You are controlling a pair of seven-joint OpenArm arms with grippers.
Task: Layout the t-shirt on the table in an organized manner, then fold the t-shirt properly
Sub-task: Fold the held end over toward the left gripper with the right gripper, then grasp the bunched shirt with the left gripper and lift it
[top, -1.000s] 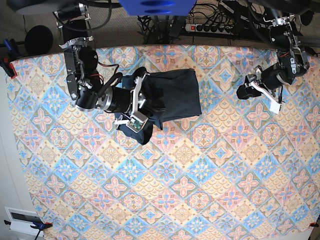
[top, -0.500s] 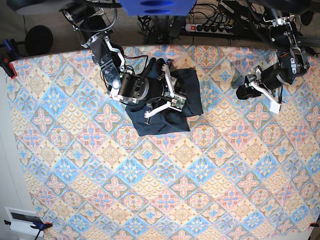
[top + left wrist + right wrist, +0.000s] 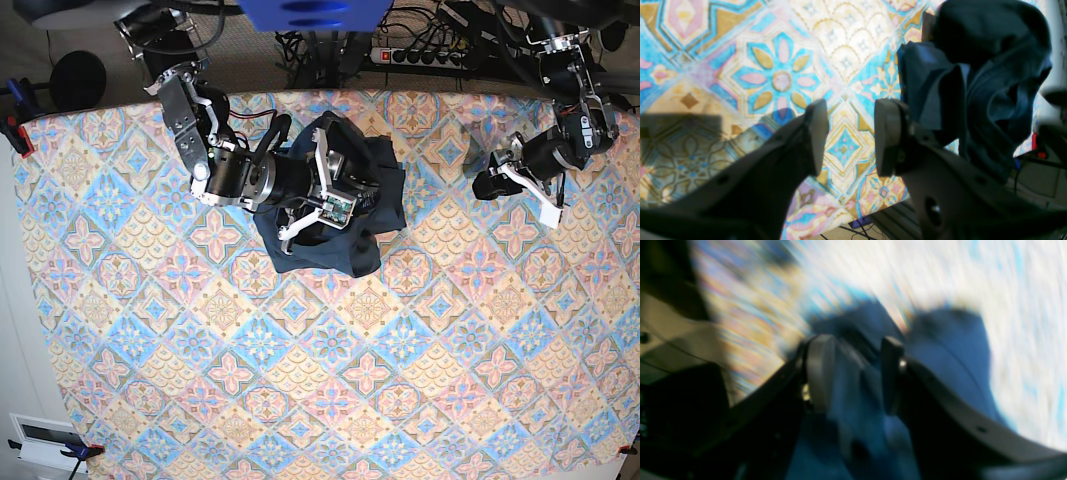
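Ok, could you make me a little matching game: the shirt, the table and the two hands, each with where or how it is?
1 t-shirt
2 table
3 left hand
4 right hand

a covered in tile-patterned cloth
b dark navy, bunched up
c open, right over the shirt
d open, over bare cloth

Pairs: 1-b, 2-a, 3-d, 4-c

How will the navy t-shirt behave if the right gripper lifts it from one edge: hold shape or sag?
Likely sags: the t-shirt already lies in soft folds and bunches on the table. Probably light, since thin layers drape over each other. It may drag and unfold, as the right gripper would hold only one spot.
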